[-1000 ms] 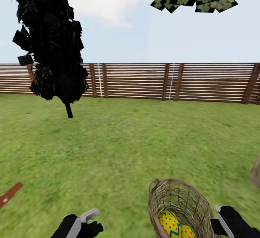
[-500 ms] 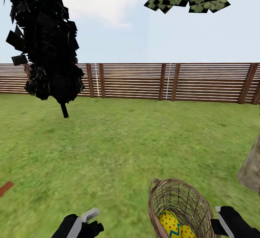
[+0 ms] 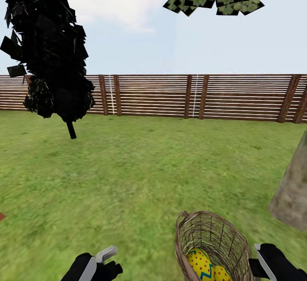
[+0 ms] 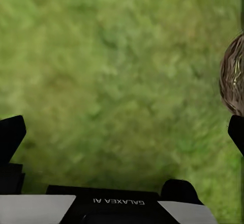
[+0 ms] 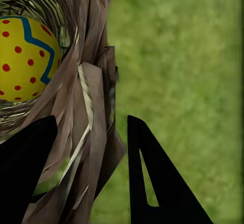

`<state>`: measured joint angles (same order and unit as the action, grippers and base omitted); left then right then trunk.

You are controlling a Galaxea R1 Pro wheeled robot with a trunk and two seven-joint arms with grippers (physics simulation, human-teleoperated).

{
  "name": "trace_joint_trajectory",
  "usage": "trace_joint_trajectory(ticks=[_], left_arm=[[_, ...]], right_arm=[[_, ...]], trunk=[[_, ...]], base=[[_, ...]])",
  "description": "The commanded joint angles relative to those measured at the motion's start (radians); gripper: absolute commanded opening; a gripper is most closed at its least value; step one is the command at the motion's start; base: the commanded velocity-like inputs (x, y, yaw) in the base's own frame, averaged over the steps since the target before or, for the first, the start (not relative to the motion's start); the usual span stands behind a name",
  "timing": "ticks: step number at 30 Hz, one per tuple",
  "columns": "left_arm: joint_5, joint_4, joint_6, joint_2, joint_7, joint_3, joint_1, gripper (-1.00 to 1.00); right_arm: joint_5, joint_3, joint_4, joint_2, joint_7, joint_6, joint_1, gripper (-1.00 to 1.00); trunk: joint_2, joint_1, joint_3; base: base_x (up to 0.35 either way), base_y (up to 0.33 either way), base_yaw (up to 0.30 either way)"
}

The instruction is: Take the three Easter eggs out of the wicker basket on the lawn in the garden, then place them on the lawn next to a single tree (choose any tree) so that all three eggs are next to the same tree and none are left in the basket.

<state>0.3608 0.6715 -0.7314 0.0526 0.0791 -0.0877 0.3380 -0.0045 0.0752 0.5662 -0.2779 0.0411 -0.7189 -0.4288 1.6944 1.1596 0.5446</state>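
Green, yellow-mottled lawn (image 3: 140, 174) runs flat to a slatted brown wooden fence (image 3: 238, 98) under pale sky.
A near-black columnar tree (image 3: 47, 51) stands far left; a pale mottled trunk (image 3: 294, 191) rises at the right, its leaves overhead. The wicker basket (image 3: 211, 242) hangs low in the head view with two Easter eggs (image 3: 201, 264) showing inside. The right gripper (image 5: 91, 147) has its jaws astride the basket rim, grasping it. The left gripper (image 3: 100, 262) hovers over grass, jaws released.
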Motion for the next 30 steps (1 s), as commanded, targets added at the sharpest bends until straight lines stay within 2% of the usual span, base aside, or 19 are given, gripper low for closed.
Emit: trace_joint_trajectory(ticks=[1,17,30], left_arm=[[0.01,0.002,-0.006,0.001,0.008,-0.004,0.0,1.0],[0.01,0.002,-0.005,0.001,0.007,-0.003,0.0,1.0],[0.01,0.002,-0.005,0.001,0.007,-0.003,0.001,1.0]], right_arm=[[-0.006,0.001,0.001,0.0,0.002,-0.004,-0.001,-1.0],[-0.006,0.001,0.001,0.0,0.002,-0.004,0.0,-1.0],[-0.006,0.001,0.001,0.0,0.002,-0.005,-0.001,-1.0]], trunk=[[0.001,0.0,0.001],[0.001,0.0,0.001],[0.001,0.0,0.001]], base=[[-0.183,-0.297,0.0],[-0.137,-0.304,0.0],[-0.005,-0.333,0.0]])
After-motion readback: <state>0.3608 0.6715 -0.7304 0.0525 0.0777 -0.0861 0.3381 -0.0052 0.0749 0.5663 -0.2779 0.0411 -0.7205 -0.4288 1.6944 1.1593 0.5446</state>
